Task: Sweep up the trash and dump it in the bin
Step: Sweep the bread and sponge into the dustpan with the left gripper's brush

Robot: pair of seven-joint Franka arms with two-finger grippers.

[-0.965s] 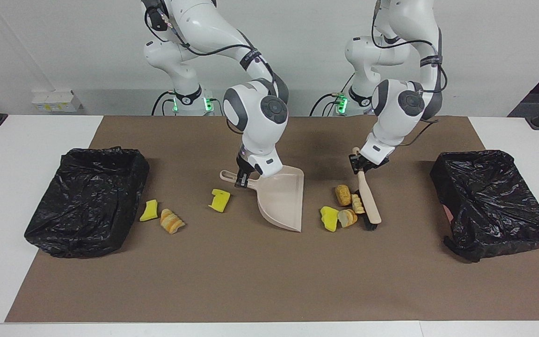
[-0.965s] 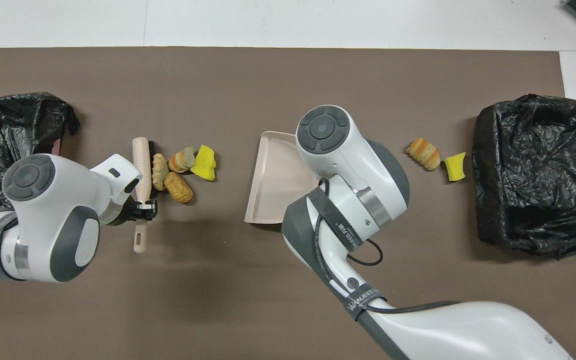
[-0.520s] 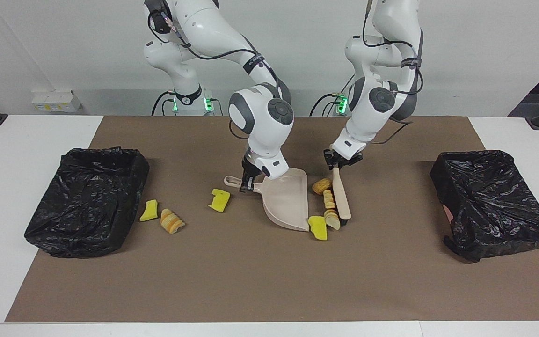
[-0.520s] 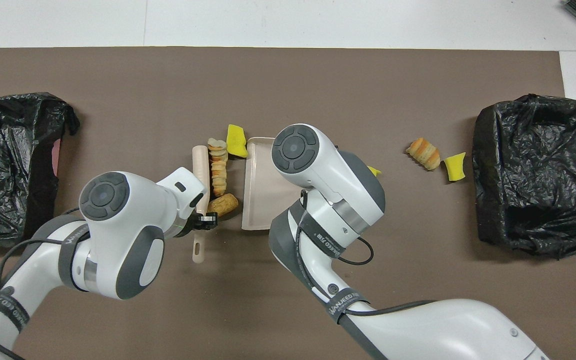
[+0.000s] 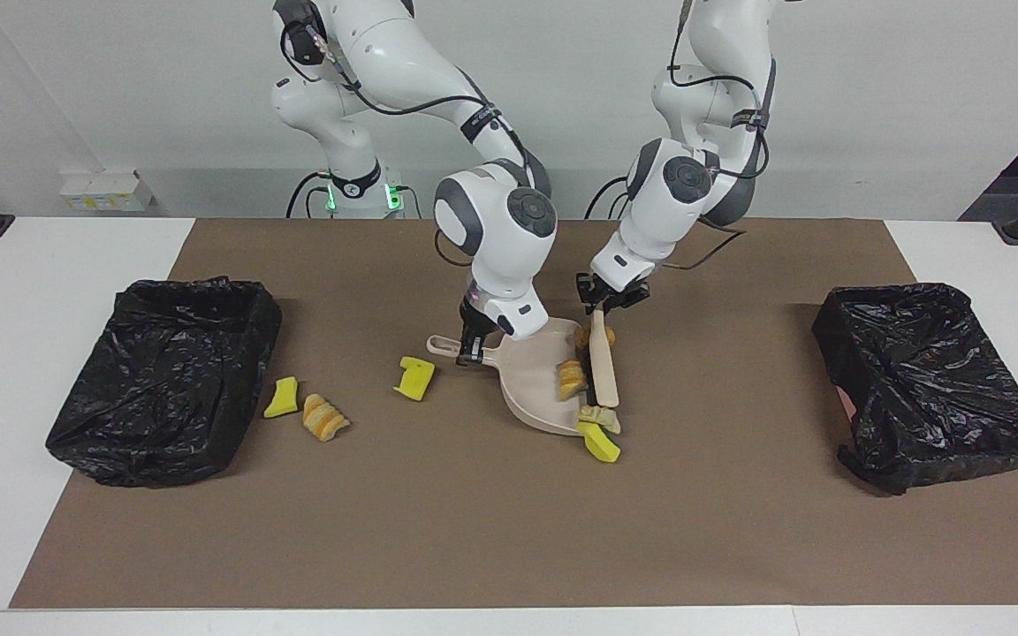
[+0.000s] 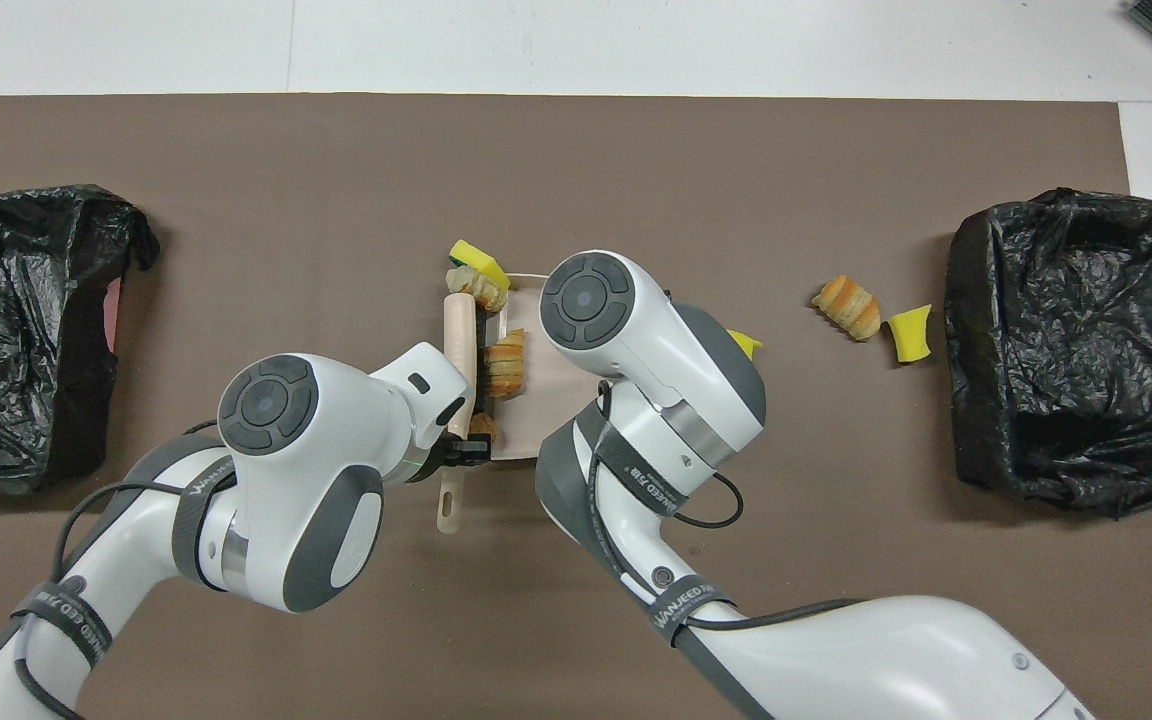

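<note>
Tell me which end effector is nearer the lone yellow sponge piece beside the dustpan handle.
Right. The right end effector, gripping the dustpan handle, is just beside the sponge piece; the left end effector, holding the brush, is at the dustpan's open edge.

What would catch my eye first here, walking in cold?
Mid-mat, the left claw holds a brush that pushes bread-like chunks into the beige dustpan gripped by the right claw. A yellow sponge piece sits at the pan's lip. Black-lined bins flank both ends.

table (image 5: pixel 49 265) | brown mat (image 5: pixel 474 530) | on mat: two black bins (image 5: pixel 164 380) (image 5: pixel 929 380), dustpan (image 5: pixel 535 389), trash (image 5: pixel 325 417)
</note>
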